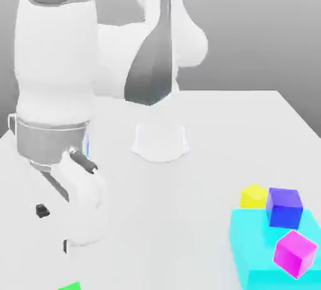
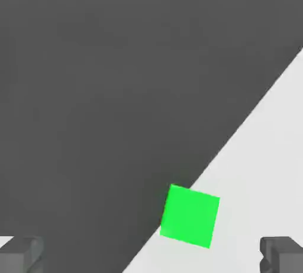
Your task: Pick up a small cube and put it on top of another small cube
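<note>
The small cube (image 2: 189, 215) is bright green and lies on the white table right at its edge, straddling the line where the pale surface meets the dark floor. My gripper (image 2: 151, 257) hangs above it, open, with its two dark fingertips (image 2: 21, 255) far apart and nothing between them; the cube is a little off the line between them. In the exterior view a sliver of the green cube (image 1: 70, 286) peeks out at the lower edge, just under the arm's white hand (image 1: 81, 210).
A large cyan block (image 1: 263, 260) stands at the exterior view's lower right. A blue cube (image 1: 284, 207) and a magenta cube (image 1: 294, 252) are on it, and a yellow cube (image 1: 253, 196) is at its far corner. The arm's base (image 1: 160, 141) stands mid-table.
</note>
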Action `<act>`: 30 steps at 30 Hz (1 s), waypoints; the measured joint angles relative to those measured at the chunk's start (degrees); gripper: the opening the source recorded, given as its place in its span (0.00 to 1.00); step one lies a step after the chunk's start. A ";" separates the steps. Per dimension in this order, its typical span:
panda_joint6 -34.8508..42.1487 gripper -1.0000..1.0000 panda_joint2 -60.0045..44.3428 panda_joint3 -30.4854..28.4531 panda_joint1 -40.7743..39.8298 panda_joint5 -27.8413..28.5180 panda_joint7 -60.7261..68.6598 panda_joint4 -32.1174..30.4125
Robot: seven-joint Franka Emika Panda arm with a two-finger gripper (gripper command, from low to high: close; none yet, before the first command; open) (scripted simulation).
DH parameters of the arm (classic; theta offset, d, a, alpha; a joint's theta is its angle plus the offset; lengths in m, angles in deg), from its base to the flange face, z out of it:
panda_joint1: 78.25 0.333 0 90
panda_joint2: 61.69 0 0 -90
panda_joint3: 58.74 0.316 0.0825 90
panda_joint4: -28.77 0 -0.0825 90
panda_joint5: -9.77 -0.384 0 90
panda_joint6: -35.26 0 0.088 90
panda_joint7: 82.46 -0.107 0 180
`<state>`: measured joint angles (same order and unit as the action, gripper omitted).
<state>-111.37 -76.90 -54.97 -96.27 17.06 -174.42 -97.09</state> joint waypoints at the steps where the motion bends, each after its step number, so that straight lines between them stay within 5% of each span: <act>1: -0.58 0.50 -1.94 -0.15 -0.25 -0.77 -0.85 0.17; 8: -8.05 0.50 -16.00 -0.81 -1.03 -3.72 -4.03 2.40; 9: -9.11 0.00 -17.41 -0.95 -0.92 -3.61 -4.15 2.71; 20: -3.77 0.00 -10.29 -0.28 -1.17 -4.42 -3.43 1.01; 30: 4.78 0.00 7.69 14.73 9.18 -5.01 11.74 -8.47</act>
<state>-106.58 -69.20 -40.24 -87.09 12.05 -162.68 -105.55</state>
